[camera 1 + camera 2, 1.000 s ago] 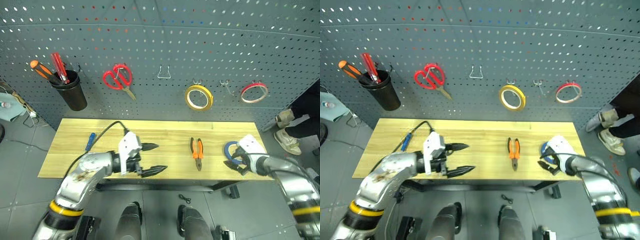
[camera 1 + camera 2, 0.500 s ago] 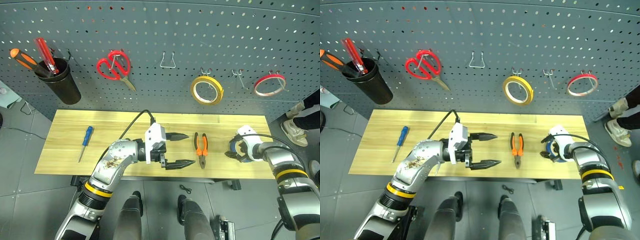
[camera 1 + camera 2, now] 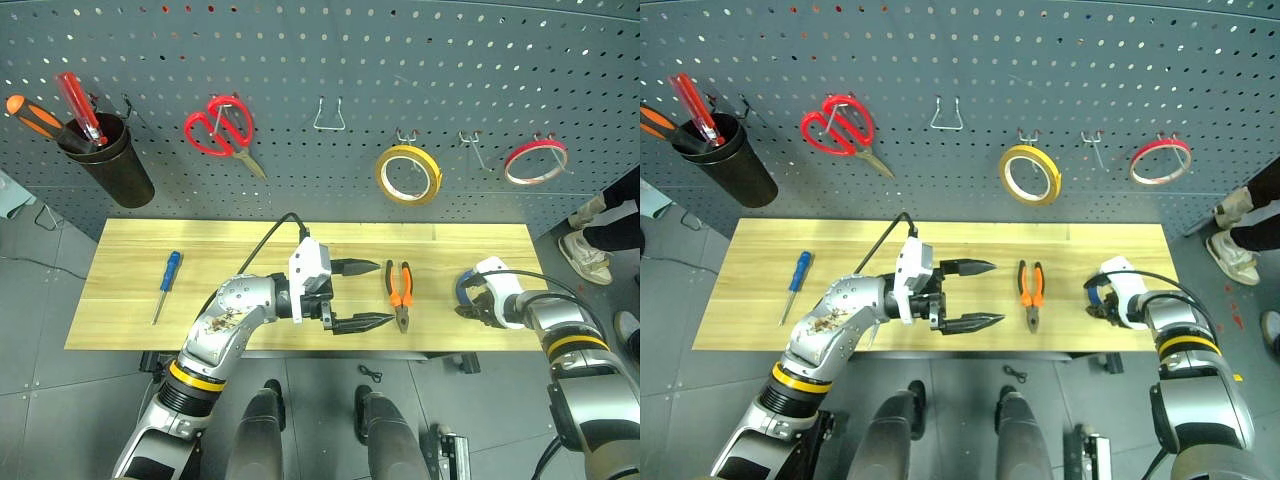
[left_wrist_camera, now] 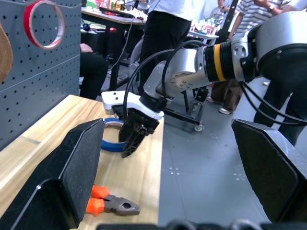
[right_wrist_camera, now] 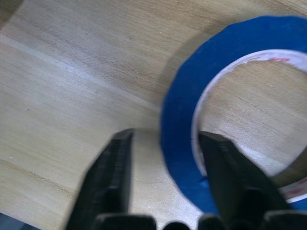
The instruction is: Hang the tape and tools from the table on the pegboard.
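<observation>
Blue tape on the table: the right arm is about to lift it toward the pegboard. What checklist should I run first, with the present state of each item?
1. Right gripper jaws straddle the blue tape wall: ok, one finger outside the ring, one inside.
2. Jaws clamped on the tape: not ok, bare wood shows between the outer finger and the tape.
3. Tape lying flat on the table: ok.
4. Free hook on the pegboard: ok, it is empty, between the yellow and red rolls.
5. Left gripper clear of the tape: ok, open beside the pliers, away from the tape.
</observation>
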